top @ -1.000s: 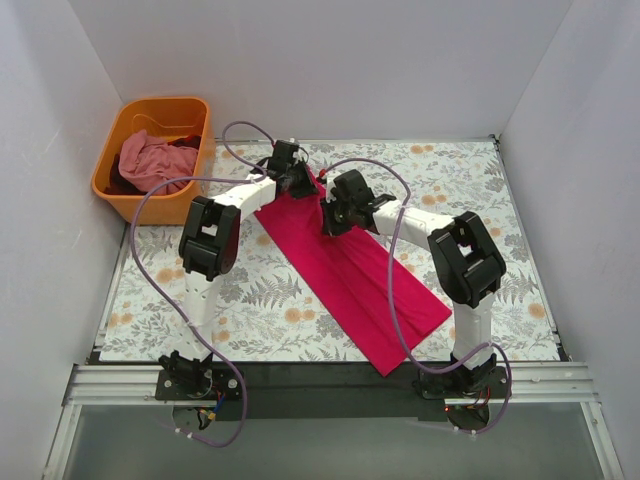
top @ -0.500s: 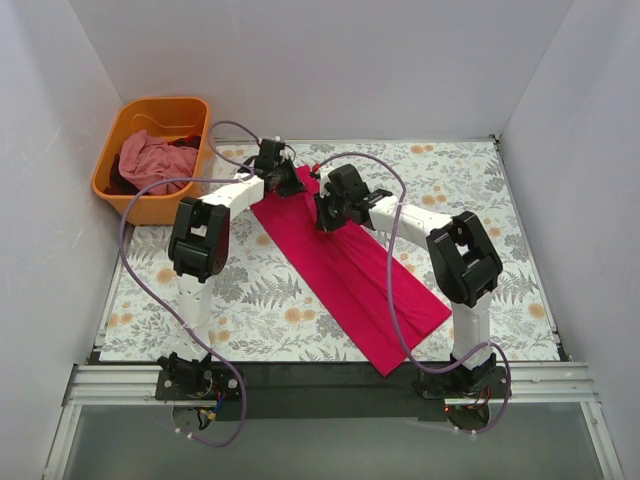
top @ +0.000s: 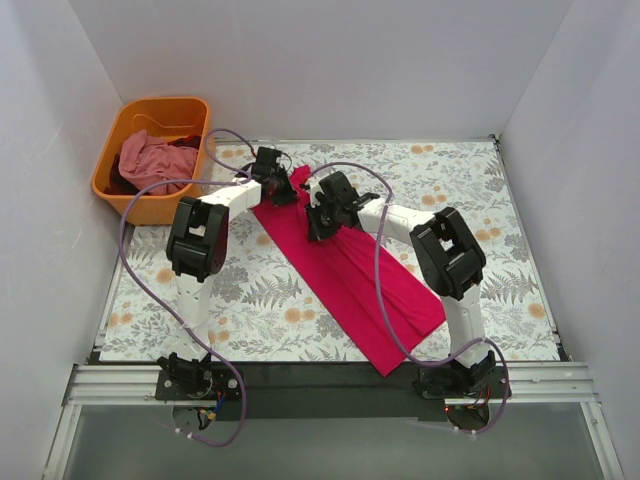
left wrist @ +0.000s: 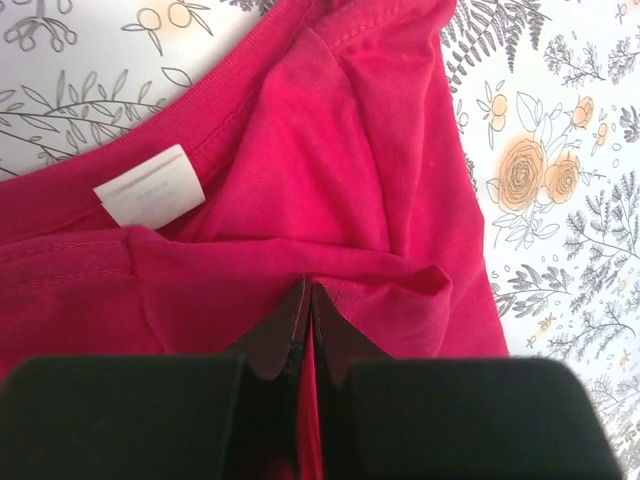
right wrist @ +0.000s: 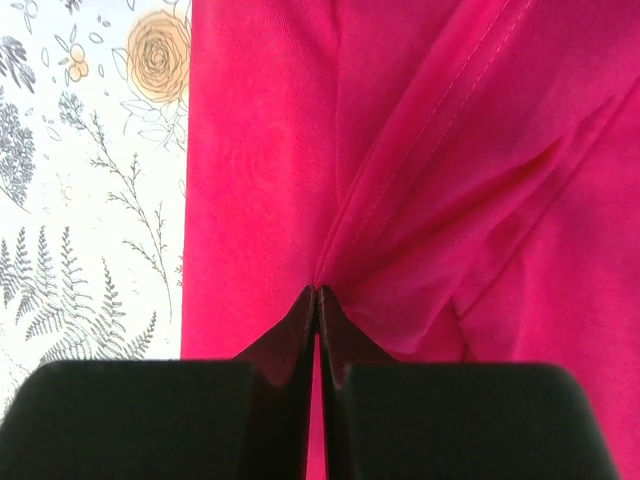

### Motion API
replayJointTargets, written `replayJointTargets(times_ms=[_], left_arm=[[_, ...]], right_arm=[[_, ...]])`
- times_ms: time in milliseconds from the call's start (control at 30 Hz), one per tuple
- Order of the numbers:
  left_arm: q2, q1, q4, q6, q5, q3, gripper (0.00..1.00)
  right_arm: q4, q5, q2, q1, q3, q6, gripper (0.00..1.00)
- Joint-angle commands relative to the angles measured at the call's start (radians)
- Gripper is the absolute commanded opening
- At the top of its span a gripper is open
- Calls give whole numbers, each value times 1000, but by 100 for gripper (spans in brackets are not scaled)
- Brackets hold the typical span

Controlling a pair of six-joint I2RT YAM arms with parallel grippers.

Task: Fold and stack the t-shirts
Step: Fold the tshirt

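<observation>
The crimson-pink t-shirt [top: 350, 265] lies folded into a long strip running diagonally from the far centre to the near right of the table. My left gripper [top: 281, 183] is shut on its fabric at the collar end; the white neck label [left wrist: 150, 186] shows just ahead of the fingertips [left wrist: 308, 290]. My right gripper [top: 316, 222] is shut on a pinch of the same shirt [right wrist: 420, 180] beside a stitched seam, a little further down the strip. The paler pink t-shirt [top: 152, 160] lies crumpled in the orange basket.
The orange plastic basket [top: 112, 185] stands off the table's far left corner, holding the pale shirt and a darker cloth. The table wears a floral cloth [top: 250, 300]. White walls close in the left, far and right sides. Purple cables loop over both arms.
Both grippers have moved left along the table with the shirt's far end in them, and that end has bunched and shifted left. The near end of the strip has stayed put.
</observation>
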Motion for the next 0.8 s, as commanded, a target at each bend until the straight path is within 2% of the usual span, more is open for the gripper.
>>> replayJointTargets(times_ms=[0,100,267,300,367,500,600,767], left_arm=[[-103,12,6,20,-41,-9,0],[-94,12,8,31,-39,2,1],[-97,12,6,46,-44,14,20],[-106,12,5,46,-44,17,27],[-143,10,3,46,-44,19,34],[-223,10,-2,49,-68,4,61],[-295,9,-32,39,-111,-32,66],[-378,-5,-77,11,-163,-142,65]], right_arm=[[-17,-50,15,8,48,-16,7],[-23,-58,16,8,56,-13,16],[-96,-28,-31,6,83,-34,31],[-110,-8,-68,6,79,-39,36],[-132,34,-111,-5,44,-44,43],[-144,52,-244,-54,-85,-30,49],[-152,68,-331,-101,-214,-17,50],[-160,42,-442,-196,-404,10,49]])
